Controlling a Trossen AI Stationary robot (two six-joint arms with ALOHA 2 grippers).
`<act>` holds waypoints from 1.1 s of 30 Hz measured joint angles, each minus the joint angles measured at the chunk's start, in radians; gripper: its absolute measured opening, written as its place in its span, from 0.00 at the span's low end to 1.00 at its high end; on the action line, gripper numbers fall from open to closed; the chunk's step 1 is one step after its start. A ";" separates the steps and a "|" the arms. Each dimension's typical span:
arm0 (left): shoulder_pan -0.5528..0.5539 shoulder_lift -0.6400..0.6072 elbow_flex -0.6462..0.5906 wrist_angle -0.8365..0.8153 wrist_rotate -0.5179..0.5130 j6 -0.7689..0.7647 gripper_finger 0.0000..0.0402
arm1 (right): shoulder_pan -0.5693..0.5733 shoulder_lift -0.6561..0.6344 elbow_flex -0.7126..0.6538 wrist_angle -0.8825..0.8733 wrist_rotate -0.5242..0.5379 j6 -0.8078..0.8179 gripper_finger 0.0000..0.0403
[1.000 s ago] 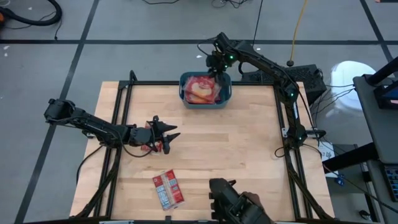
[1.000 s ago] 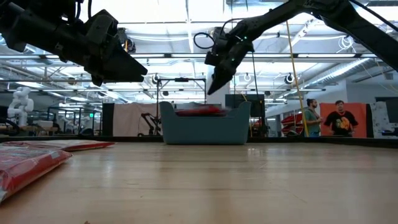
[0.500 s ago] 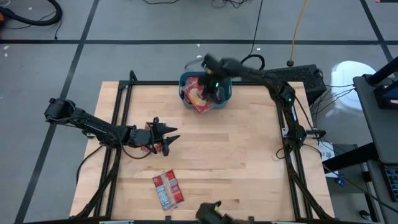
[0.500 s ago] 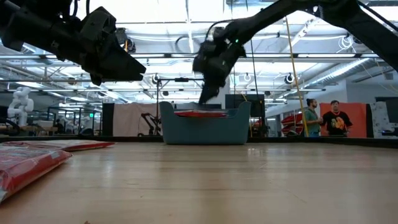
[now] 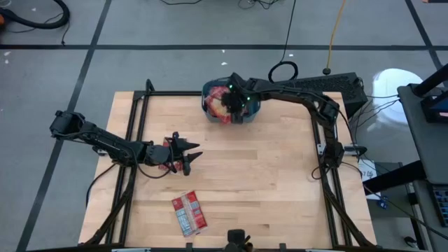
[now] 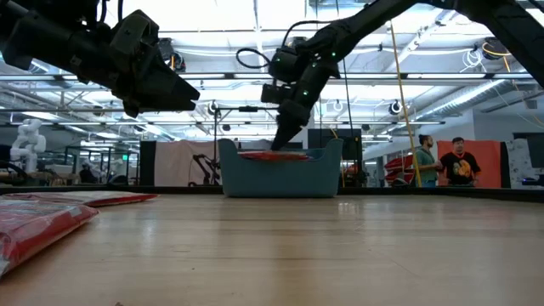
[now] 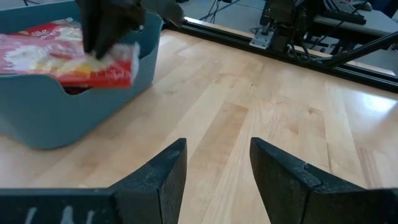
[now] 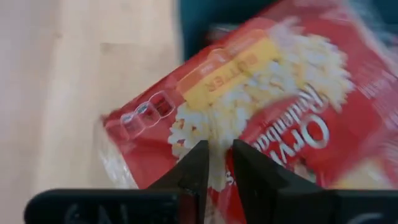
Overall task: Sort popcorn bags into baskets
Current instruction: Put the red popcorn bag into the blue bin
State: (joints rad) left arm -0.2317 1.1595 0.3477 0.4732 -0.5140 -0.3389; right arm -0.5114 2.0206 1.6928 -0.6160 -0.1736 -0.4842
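Note:
The teal basket (image 5: 256, 106) stands at the table's far edge with popcorn bags stacked in it. The top bag (image 8: 280, 106) lies askew, one end over the basket's wall (image 7: 62, 118). My right gripper (image 5: 229, 105) reaches down into the basket onto that bag. One bag (image 5: 189, 213) lies flat near the front edge, and another (image 5: 168, 164) shows partly under my left arm. My left gripper (image 7: 217, 162) hovers open above the table's left half and holds nothing. My right gripper is on the top bag near its overhanging end (image 7: 115, 59). Its fingers (image 8: 200, 165) stand close together and slant down from the far right onto the printed face. Whether they pinch the film or only press on it, I cannot tell. That end rests on the basket's wall.
Bare wood lies between the basket and the loose bags. A black metal frame (image 5: 316, 150) runs along the table's edges. Two people (image 6: 442, 161) stand far off in the room behind the table.
My right gripper has swung from above the basket's far right corner toward the table's left and near side, and has come down onto the bags. The top bag has shifted toward the basket's near wall. A dark shape at the table's near edge has drawn back.

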 joint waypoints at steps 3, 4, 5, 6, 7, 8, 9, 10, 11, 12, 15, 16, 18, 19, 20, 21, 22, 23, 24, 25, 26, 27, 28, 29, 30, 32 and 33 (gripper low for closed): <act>0.000 0.000 0.000 0.001 0.000 -0.001 0.45 | -0.030 -0.009 0.000 0.014 0.049 -0.026 0.14; 0.000 0.000 0.000 0.001 0.000 -0.001 0.45 | -0.040 -0.009 0.000 0.009 0.068 -0.029 0.14; 0.000 0.000 0.000 0.001 0.000 -0.004 0.45 | -0.049 -0.009 0.000 0.009 0.078 -0.038 0.13; 0.000 0.000 0.000 0.001 0.000 -0.005 0.45 | -0.058 -0.009 0.000 0.012 0.079 -0.050 0.13; 0.000 0.000 0.000 0.001 0.000 -0.007 0.45 | -0.067 -0.010 0.000 0.015 0.075 -0.060 0.12; 0.000 0.000 0.000 0.001 0.000 -0.008 0.45 | -0.074 -0.010 0.000 0.019 0.073 -0.064 0.12; 0.000 0.000 0.000 0.001 0.000 -0.011 0.45 | -0.080 -0.010 0.000 0.021 0.072 -0.063 0.12; 0.000 0.000 0.000 0.001 0.000 -0.011 0.45 | -0.085 -0.011 0.000 0.021 0.067 -0.061 0.11; 0.000 0.000 0.000 0.002 0.000 -0.011 0.45 | -0.090 -0.016 0.000 0.020 0.063 -0.055 0.11; 0.000 0.000 0.000 0.002 -0.001 -0.011 0.45 | -0.091 -0.021 0.000 0.021 0.055 -0.052 0.11; 0.000 0.000 0.000 0.002 -0.001 -0.011 0.45 | -0.092 -0.047 0.000 0.045 0.045 -0.056 0.10; 0.000 0.000 0.000 0.002 -0.001 -0.011 0.45 | -0.089 -0.056 0.000 0.048 0.040 -0.056 0.10; 0.001 0.000 0.000 0.002 -0.001 -0.010 0.45 | -0.080 -0.079 0.000 0.038 -0.005 -0.041 0.09; 0.001 0.000 0.000 0.002 -0.001 -0.008 0.45 | -0.073 -0.091 0.000 0.031 -0.040 -0.029 0.08; 0.001 0.000 0.000 0.002 -0.001 -0.007 0.45 | -0.067 -0.105 0.000 0.022 -0.073 -0.015 0.08; 0.001 0.000 0.000 0.002 -0.001 -0.007 0.45 | -0.056 -0.116 0.000 0.008 -0.103 -0.001 0.08; 0.001 0.000 0.000 0.001 -0.001 -0.006 0.45 | -0.044 -0.122 0.002 -0.004 -0.119 0.010 0.07; 0.001 0.000 0.000 0.001 -0.001 -0.006 0.45 | -0.031 -0.125 0.002 -0.011 -0.119 0.022 0.07; 0.001 0.000 0.000 0.001 -0.001 -0.003 0.45 | -0.019 -0.125 0.002 -0.022 -0.116 0.032 0.06; 0.001 0.000 0.000 0.001 -0.001 0.002 0.45 | -0.007 -0.122 0.001 -0.037 -0.115 0.040 0.06; 0.001 0.000 0.000 0.002 -0.002 0.005 0.45 | 0.004 -0.120 -0.007 -0.041 -0.115 0.045 0.05; 0.001 0.000 0.000 0.002 -0.002 0.007 0.45 | 0.013 -0.118 -0.018 -0.034 -0.115 0.049 0.05; 0.001 0.000 0.000 0.002 -0.002 0.010 0.45 | 0.021 -0.117 -0.034 -0.012 -0.114 0.053 0.04; 0.001 0.000 0.000 0.002 -0.002 0.012 0.45 | 0.026 -0.117 -0.054 0.016 -0.108 0.056 0.04; 0.001 0.000 0.000 0.002 -0.002 0.012 0.45 | 0.028 -0.117 -0.074 0.034 -0.095 0.062 0.03; 0.001 0.000 0.000 0.002 -0.002 0.003 0.45 | 0.027 -0.114 -0.112 0.056 -0.068 0.068 0.02; 0.001 0.000 0.000 0.002 -0.002 0.002 0.45 | 0.023 -0.114 -0.131 0.074 -0.056 0.067 0.01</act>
State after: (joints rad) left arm -0.2306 1.1595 0.3477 0.4748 -0.5159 -0.3368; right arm -0.4886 1.9068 1.5623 -0.5422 -0.2300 -0.4173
